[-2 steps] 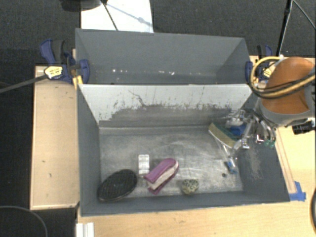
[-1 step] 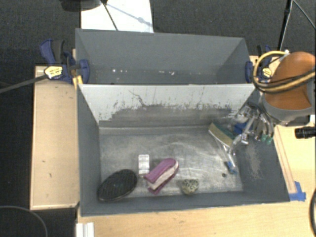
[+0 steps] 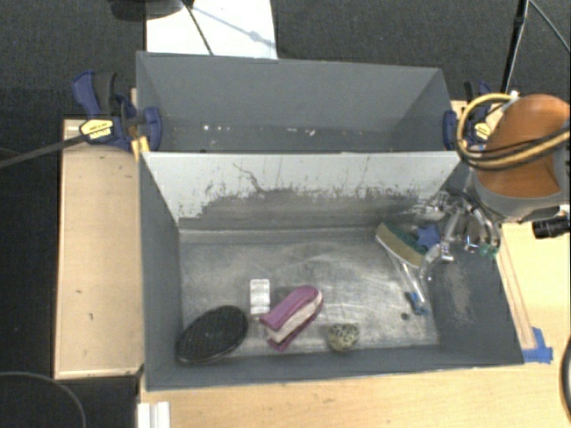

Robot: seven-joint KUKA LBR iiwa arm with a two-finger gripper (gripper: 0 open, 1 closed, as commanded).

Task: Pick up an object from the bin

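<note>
Beige-headed tool (image 3: 398,242) with a thin blue handle lies on the floor of the grey metal bin (image 3: 294,96), well to the view's right of the purple and white object (image 3: 292,315) and farther back than it. Its pale head is the end farthest from the purple and white object; the blue handle runs from that head toward the bin's front.

Gripper (image 3: 443,244) is low in the bin, farther from the purple and white object than the tool's head and just beside or touching that head; contact cannot be confirmed. Whether the gripper is clenched or released cannot be told, and no grasp on the tool can be verified. The arm's orange cover (image 3: 526,145) with yellow cable sits above and beyond the gripper, on the side away from the purple and white object.

Other contents noted: a small white piece (image 3: 260,294) just behind the purple and white object's left end; a black oval object (image 3: 211,333) near its left; a small speckled lump (image 3: 342,335) just to its right
</note>
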